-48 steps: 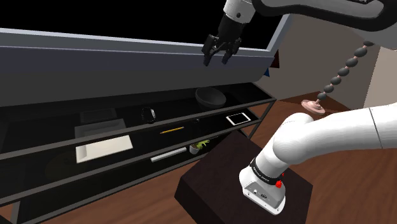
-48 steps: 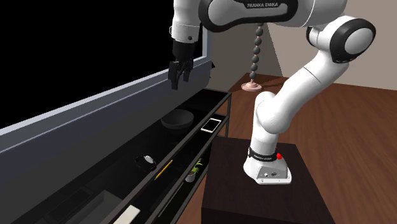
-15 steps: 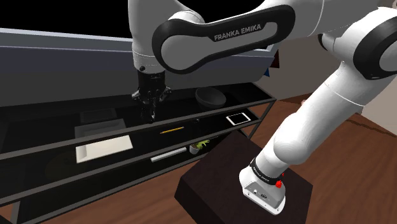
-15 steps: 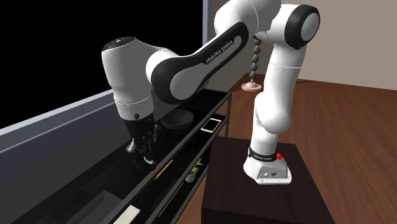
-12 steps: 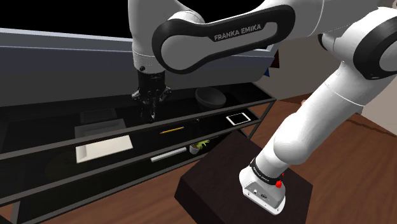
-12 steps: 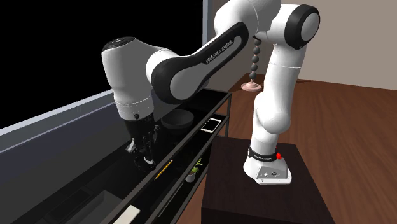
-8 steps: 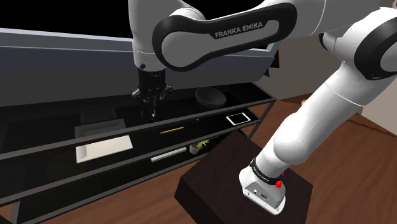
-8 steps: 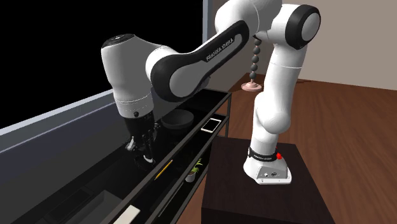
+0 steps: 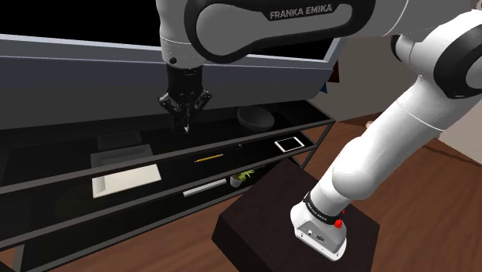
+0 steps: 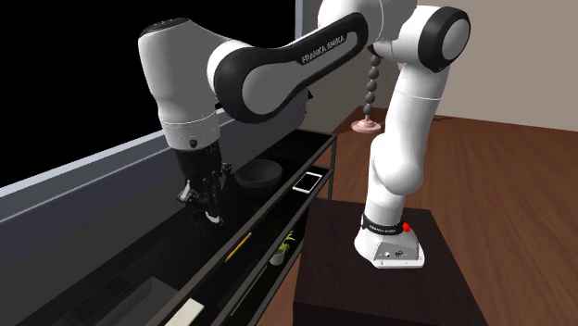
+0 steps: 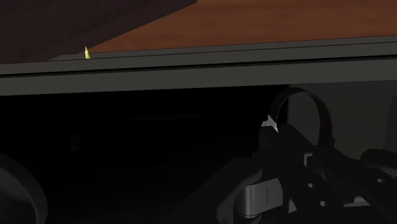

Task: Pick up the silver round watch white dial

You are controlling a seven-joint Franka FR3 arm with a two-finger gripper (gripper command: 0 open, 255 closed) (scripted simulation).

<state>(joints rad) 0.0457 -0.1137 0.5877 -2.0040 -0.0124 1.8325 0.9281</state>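
The black gripper [image 9: 185, 124] hung just above the dark shelf [image 9: 297, 116], its fingers pinched shut on the watch [image 10: 212, 220], which was held clear of the surface. Off to the shoulder view's right sat a dark bowl [image 9: 256, 117], with a phone [image 9: 290, 144] nearer than it.

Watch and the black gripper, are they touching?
Touching. The second exterior view shows the watch pinched between the gripper fingertips, hanging above the shelf.

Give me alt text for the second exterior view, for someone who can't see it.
A white robot arm's black claw grips a small white-dialled watch just above a dark shelf. Farther along the shelf sit a dark bowl and a white phone.
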